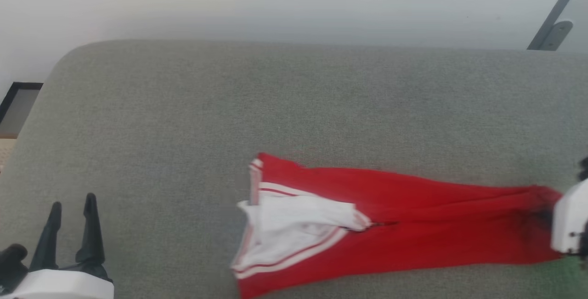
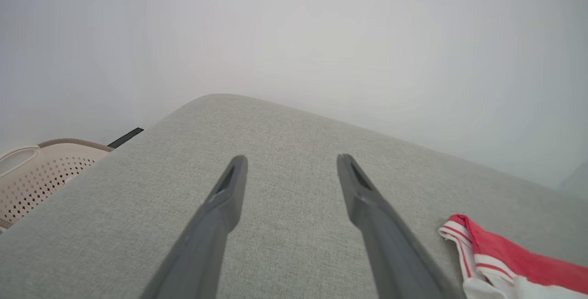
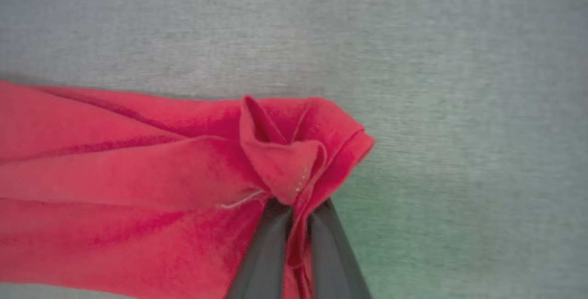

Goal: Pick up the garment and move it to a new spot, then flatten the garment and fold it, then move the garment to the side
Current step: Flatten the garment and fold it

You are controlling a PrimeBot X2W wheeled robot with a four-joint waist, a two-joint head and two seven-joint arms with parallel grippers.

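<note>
Red jersey (image 1: 413,216) lies drawn out long across the near part of a grey upholstered surface (image 1: 275,97), rumpled, not flat. White sleeve (image 1: 298,218) and striped trim sit at its left end; the right end is gathered into a bunch. Right gripper (image 3: 297,211): jaws clenched on that bunched red edge, cloth pinched between the two dark fingers. Left gripper (image 1: 72,201): jaws released and spread, nothing between them, at the near left, well apart from the cloth. Beige perforated basket (image 2: 41,170) beside the surface's left corner.

Left end effector (image 1: 73,200) gapes wide; right end effector (image 3: 298,205) pinched tight.
</note>
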